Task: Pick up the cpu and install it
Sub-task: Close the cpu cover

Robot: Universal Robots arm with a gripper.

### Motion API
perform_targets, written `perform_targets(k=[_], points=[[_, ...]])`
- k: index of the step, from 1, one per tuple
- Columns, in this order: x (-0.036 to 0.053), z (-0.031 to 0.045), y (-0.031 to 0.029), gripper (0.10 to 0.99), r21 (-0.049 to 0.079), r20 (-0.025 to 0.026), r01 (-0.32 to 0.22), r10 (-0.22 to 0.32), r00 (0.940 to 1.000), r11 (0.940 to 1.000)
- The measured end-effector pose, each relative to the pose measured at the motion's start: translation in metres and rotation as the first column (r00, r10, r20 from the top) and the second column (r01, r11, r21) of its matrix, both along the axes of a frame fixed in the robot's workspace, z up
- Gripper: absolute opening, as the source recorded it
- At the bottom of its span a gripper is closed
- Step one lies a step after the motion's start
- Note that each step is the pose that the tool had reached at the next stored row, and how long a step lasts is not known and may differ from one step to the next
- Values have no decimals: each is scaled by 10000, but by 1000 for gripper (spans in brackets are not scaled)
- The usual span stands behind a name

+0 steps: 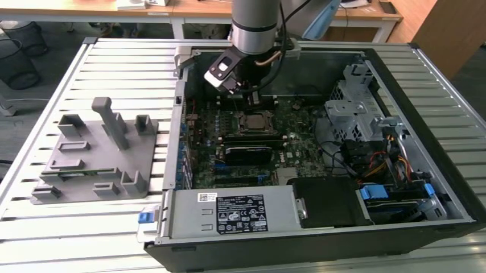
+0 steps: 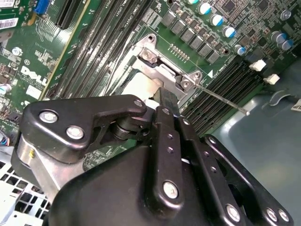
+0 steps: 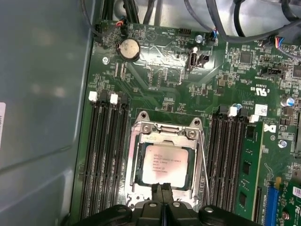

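Presently: cpu (image 3: 165,164) lies seated in the motherboard socket (image 3: 162,131), with the metal frame around it, inside the open computer case (image 1: 319,255). Gripper (image 3: 162,189) hangs over the socket's edge, fingers pressed together with nothing between them. Contact with the chip: cannot tell. Grey fixture (image 1: 99,153) sits on the slatted table (image 1: 114,62), on the exterior view's left of the case, close beside it.

Silver arm (image 1: 256,25) standing near vertical in the exterior view, black gripper (image 3: 162,187) pointing downward at its end, both fingers (image 3: 157,194) pressed flat together, tips meeting.
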State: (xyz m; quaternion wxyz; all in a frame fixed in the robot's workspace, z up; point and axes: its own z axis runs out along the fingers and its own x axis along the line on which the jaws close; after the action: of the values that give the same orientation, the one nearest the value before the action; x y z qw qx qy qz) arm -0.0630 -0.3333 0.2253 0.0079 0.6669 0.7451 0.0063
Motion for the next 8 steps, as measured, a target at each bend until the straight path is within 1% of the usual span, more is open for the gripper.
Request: perform_targets(k=[8], points=[[-21, -54, 0, 106, -11, 1, 0, 0, 10000, 10000]])
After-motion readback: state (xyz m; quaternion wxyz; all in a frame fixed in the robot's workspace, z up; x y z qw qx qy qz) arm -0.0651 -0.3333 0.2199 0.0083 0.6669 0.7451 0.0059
